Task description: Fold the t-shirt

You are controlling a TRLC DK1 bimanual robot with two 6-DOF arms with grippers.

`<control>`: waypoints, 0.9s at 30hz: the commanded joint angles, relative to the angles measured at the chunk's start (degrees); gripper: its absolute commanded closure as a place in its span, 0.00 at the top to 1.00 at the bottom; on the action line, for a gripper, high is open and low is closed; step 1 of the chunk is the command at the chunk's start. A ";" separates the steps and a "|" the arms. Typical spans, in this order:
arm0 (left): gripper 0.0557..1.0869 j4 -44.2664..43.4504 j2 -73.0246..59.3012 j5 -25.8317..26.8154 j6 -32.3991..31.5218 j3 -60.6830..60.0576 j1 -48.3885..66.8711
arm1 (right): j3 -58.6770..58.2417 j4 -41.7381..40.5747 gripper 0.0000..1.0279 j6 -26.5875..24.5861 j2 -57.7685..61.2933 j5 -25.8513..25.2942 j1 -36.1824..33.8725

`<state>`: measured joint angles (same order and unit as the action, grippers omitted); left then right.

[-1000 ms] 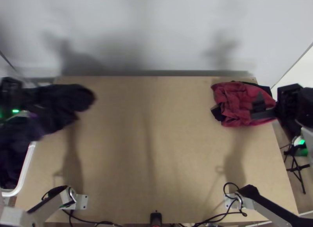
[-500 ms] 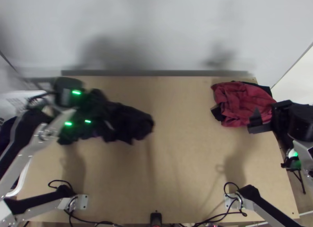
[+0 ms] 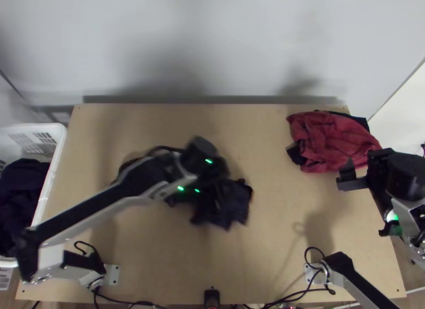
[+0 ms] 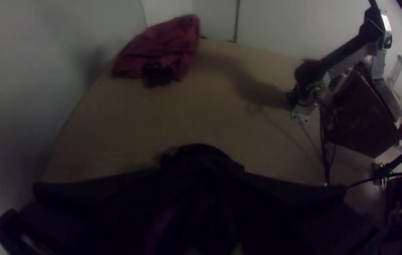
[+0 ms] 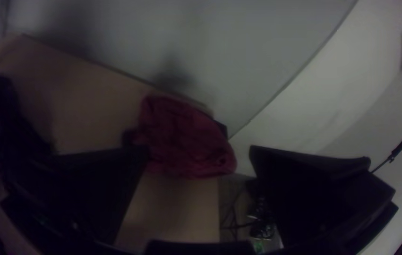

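Observation:
Over the middle of the table in the top view, my left gripper [image 3: 213, 173] holds a bunched dark cloth [image 3: 226, 202], which hangs out past its fingers. The left wrist view has the gripper [image 4: 203, 182] shut on that dark cloth [image 4: 201, 158]; its neckline, sleeves and hem cannot be made out. At the table's right edge, beside the red cloth, my right gripper [image 3: 357, 176] is open. In the right wrist view the gripper [image 5: 199, 153] has its fingers wide apart, with nothing held between them.
A crumpled red cloth [image 3: 329, 141] lies at the table's far right corner, with dark fabric [image 3: 295, 153] showing at its edges. At the left side stands a white basket [image 3: 57, 132] with dark cloth [image 3: 21, 189] inside. A small black device [image 3: 211, 297] sits at the near edge.
The left gripper has carried the dark cloth from the basket side rightward to mid-table. My right gripper has drawn off the red cloth, a little toward the near edge.

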<state>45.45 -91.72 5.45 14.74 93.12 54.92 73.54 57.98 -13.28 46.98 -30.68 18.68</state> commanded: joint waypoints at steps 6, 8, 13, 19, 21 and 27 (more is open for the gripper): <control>0.96 1.22 -1.71 -1.59 0.99 2.24 0.19 | -3.75 -0.41 0.95 0.01 -0.75 0.35 0.13; 0.95 5.26 0.84 -1.76 2.40 2.15 -3.94 | -4.02 -0.41 0.95 0.18 -0.40 1.23 0.83; 0.94 18.01 6.12 -1.94 8.81 -4.62 -21.08 | -3.66 -0.93 0.95 1.15 2.85 2.90 4.00; 0.80 18.36 9.54 -2.82 18.92 -20.70 -44.28 | -1.03 -1.99 0.95 1.32 8.57 3.96 9.89; 0.80 16.16 11.30 -3.61 23.14 -25.27 -47.62 | -0.06 -2.25 0.95 1.24 10.06 3.96 10.77; 0.83 8.43 16.22 -8.00 32.89 -35.03 -49.91 | 0.99 -3.57 0.95 1.68 12.08 4.57 11.21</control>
<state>58.65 -79.92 1.37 38.02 69.54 12.69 73.03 55.53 -11.97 56.10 -26.92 28.03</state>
